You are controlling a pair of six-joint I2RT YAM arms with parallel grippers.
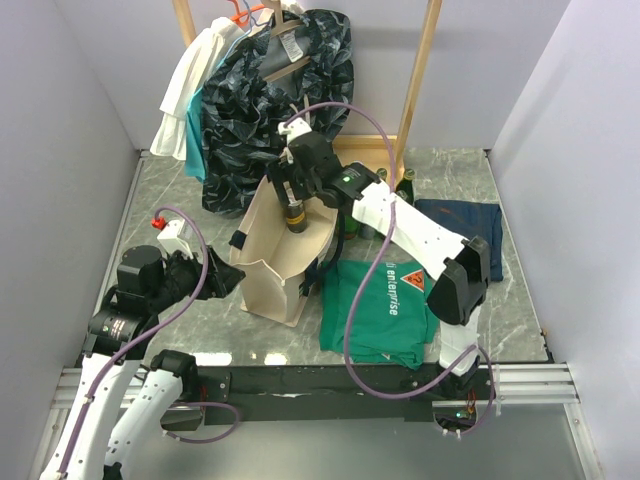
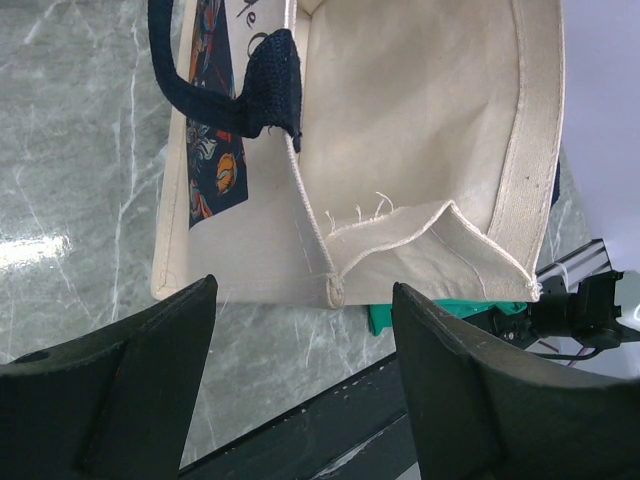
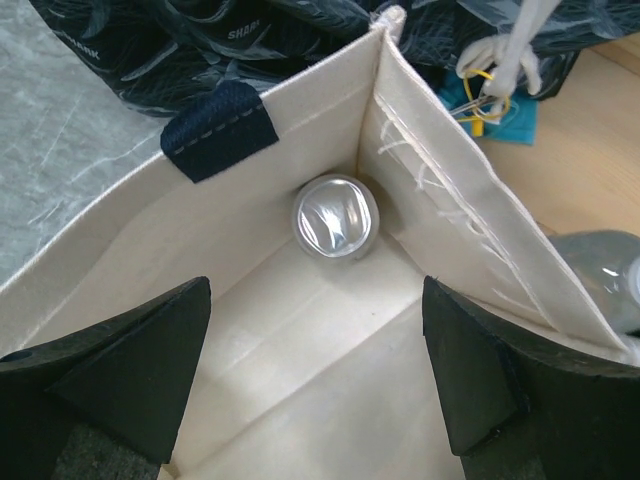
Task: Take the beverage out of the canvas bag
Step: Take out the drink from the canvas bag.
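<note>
So, left hand point(image 2: 302, 310): jaws spread wide, nothing between them, well above the counter point(image 1: 150, 200) and aimed at the bag's lower left side. It's right up close, can't tell if it's touching.
Canvas bag point(image 1: 270, 275): cream tote with navy straps, standing upright mid-counter with its mouth gaping open. There's a colourful print on the outer side facing the left hand.
Beverage point(image 3: 335, 218): down inside the bag, tucked into the far corner. Its shiny silver top and dark side with a yellow band show from above.
Right hand point(image 3: 318, 300): fingers wide apart, gripping nothing, hovering over the far end of the bag's mouth and pointing at a slant toward the beverage.
Dark patterned garment point(image 1: 290, 100): hanging on the rack behind the bag.
Green T-shirt point(image 1: 380, 305): flat on the counter just right of the bag.
Bottles point(image 1: 406, 186): standing right of the bag's far end, partly hidden by the right arm.
Navy cloth point(image 1: 460, 225): folded, far right.
</note>
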